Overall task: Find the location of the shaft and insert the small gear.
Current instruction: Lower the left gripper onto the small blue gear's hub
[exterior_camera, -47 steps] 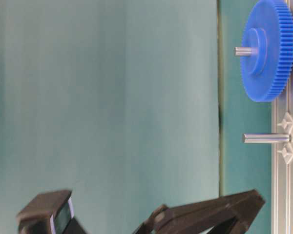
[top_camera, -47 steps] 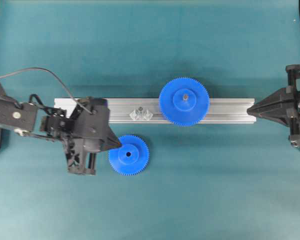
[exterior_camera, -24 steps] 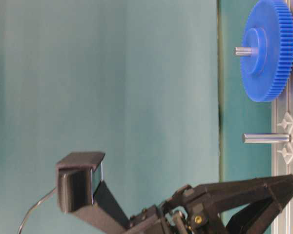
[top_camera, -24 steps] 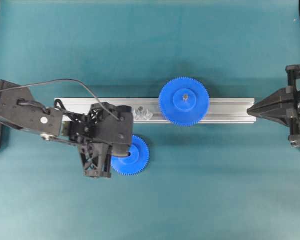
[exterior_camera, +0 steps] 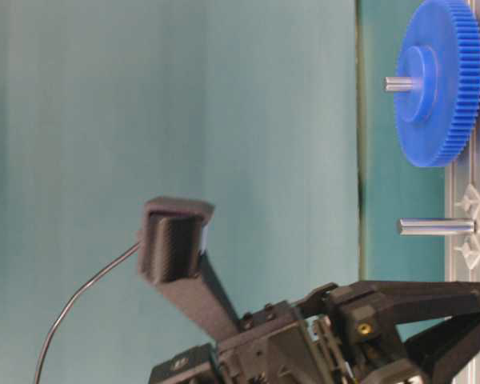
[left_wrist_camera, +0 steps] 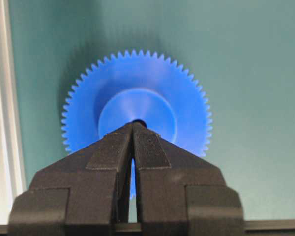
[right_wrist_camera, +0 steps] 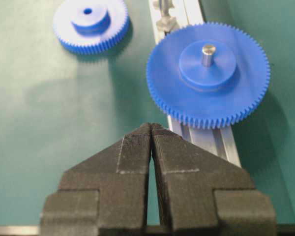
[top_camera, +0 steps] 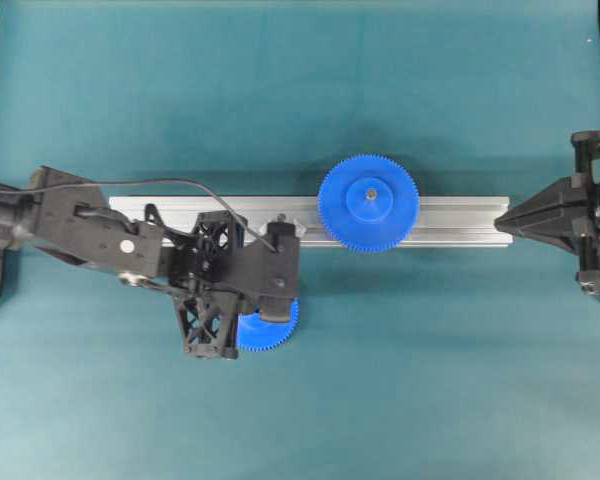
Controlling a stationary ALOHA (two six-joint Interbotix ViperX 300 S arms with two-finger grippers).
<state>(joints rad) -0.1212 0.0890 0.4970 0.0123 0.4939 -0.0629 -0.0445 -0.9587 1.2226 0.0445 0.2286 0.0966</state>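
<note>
The small gear (left_wrist_camera: pixel 136 98) lies flat on the teal mat, blue with a raised hub and a dark centre hole. My left gripper (left_wrist_camera: pixel 132 124) is shut, empty, and points down with its tips over that hole. From overhead the left gripper (top_camera: pixel 276 304) covers most of the small gear (top_camera: pixel 270 338). The shaft (exterior_camera: pixel 436 226) stands bare on the rail; the right wrist view shows the shaft (right_wrist_camera: pixel 163 6) at its top edge and the small gear (right_wrist_camera: pixel 91 24) lying apart from it. My right gripper (right_wrist_camera: pixel 151 127) is shut on nothing, at the rail's right end (top_camera: pixel 502 215).
A larger blue gear (top_camera: pixel 368 203) sits on its own pin on the aluminium rail (top_camera: pixel 450 221), right of the shaft. The rail (left_wrist_camera: pixel 0 98) runs close behind the small gear. Teal mat (top_camera: pixel 430 380) surrounds everything.
My left arm has swung right and tipped downward, from beside the small gear to over it, now covering most of it. The gear, shaft and right arm have not moved.
</note>
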